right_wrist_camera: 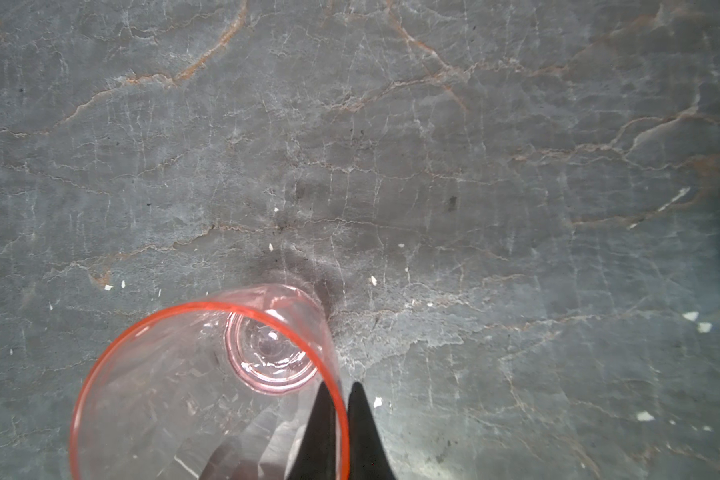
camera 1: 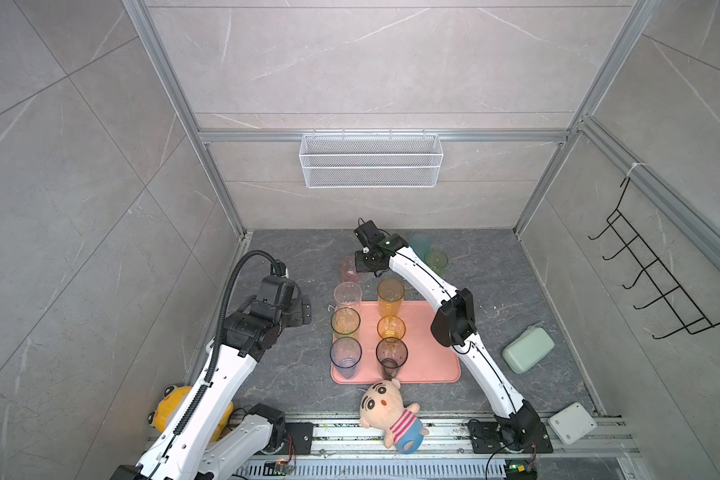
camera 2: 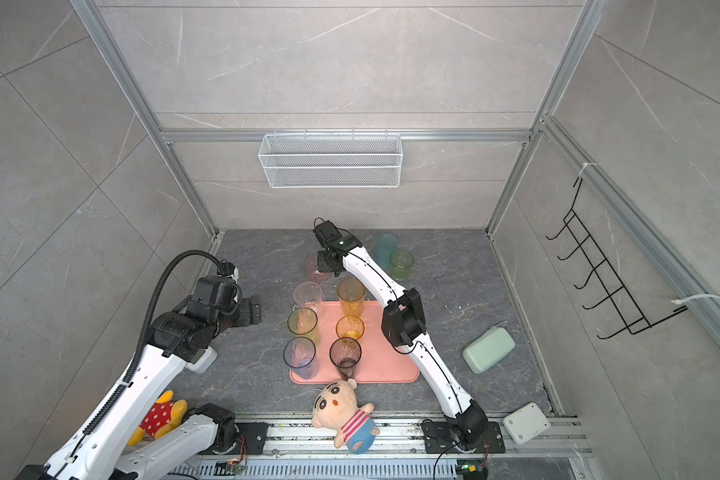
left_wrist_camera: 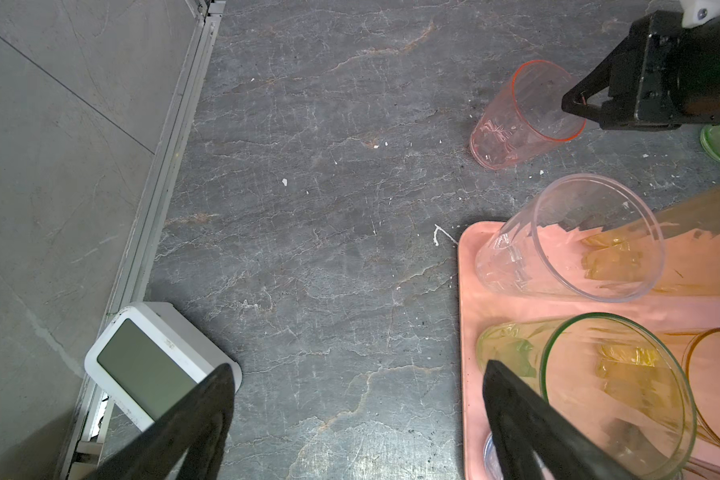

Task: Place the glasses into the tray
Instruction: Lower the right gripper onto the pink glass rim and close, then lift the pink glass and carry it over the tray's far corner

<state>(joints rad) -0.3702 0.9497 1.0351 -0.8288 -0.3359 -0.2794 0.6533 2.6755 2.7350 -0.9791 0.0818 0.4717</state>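
Observation:
A pink glass (right_wrist_camera: pixel 184 395) stands on the dark floor just beyond the far left corner of the salmon tray (camera 1: pixel 433 361). My right gripper (right_wrist_camera: pixel 339 390) is shut on its rim, one finger inside and one outside; both top views show it (camera 1: pixel 360 266) (camera 2: pixel 323 268) beside the pink glass (camera 1: pixel 347 270). Several glasses stand in two rows on the tray's left half, among them a clear one (camera 1: pixel 347 295), a tall amber one (camera 1: pixel 390 295) and a smoky one (camera 1: pixel 391 353). A teal glass (camera 1: pixel 420 243) and a green glass (camera 1: pixel 436 261) stand behind the right arm. My left gripper (left_wrist_camera: pixel 358 374) hangs open left of the tray, holding nothing.
A plush doll (camera 1: pixel 391 411) lies at the tray's near edge. A pale green box (camera 1: pixel 528 349) and a white box (camera 1: pixel 572 422) sit at the right. A white device (left_wrist_camera: pixel 150 365) rests by the left wall. The wire basket (camera 1: pixel 371 160) hangs on the back wall.

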